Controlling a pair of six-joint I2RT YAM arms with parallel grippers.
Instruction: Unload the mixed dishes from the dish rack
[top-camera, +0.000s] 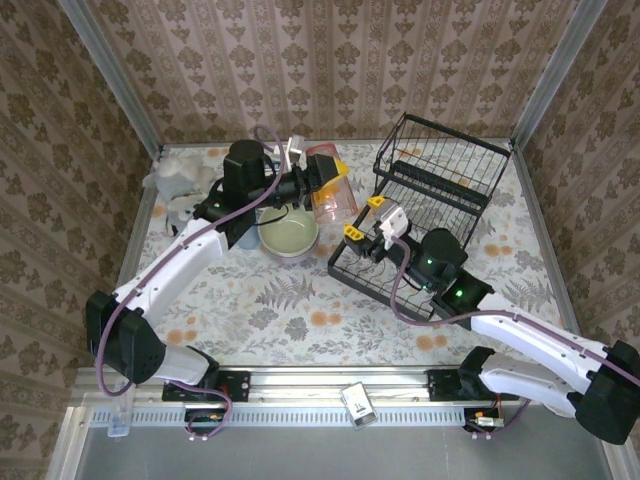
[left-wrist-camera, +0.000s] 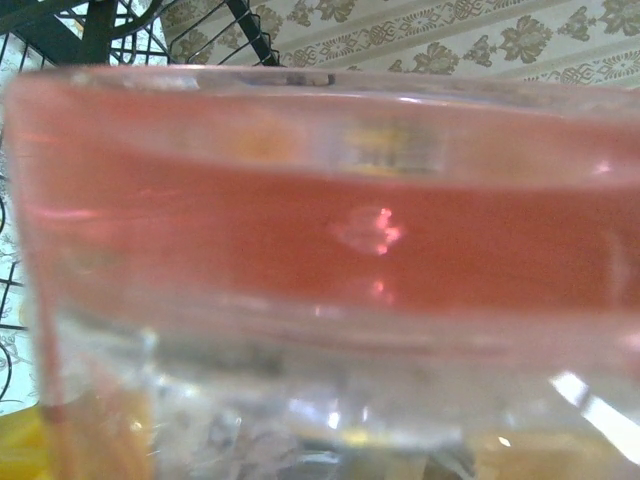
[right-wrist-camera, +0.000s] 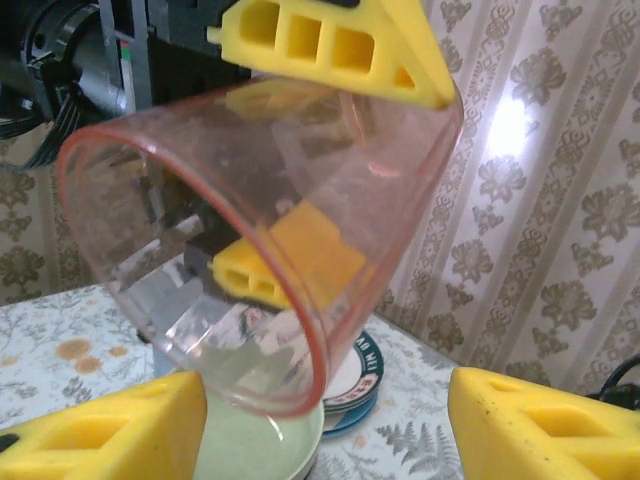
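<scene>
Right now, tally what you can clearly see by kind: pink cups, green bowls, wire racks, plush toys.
Translucent pink plastic cup: 1
Pale green round bowl: 1
Black wire two-tier dish rack: 1
Grey plush toy: 1
Total: 4

pink cup (left-wrist-camera: 330, 250) blurred in the left wrist view, its sides cut off, dish rack (left-wrist-camera: 100, 25) just a few wires at top left, plates (right-wrist-camera: 352, 385) mostly hidden behind pink cup and pale green bowl (right-wrist-camera: 260, 450), we cannot count them, bowl cropped below
</scene>
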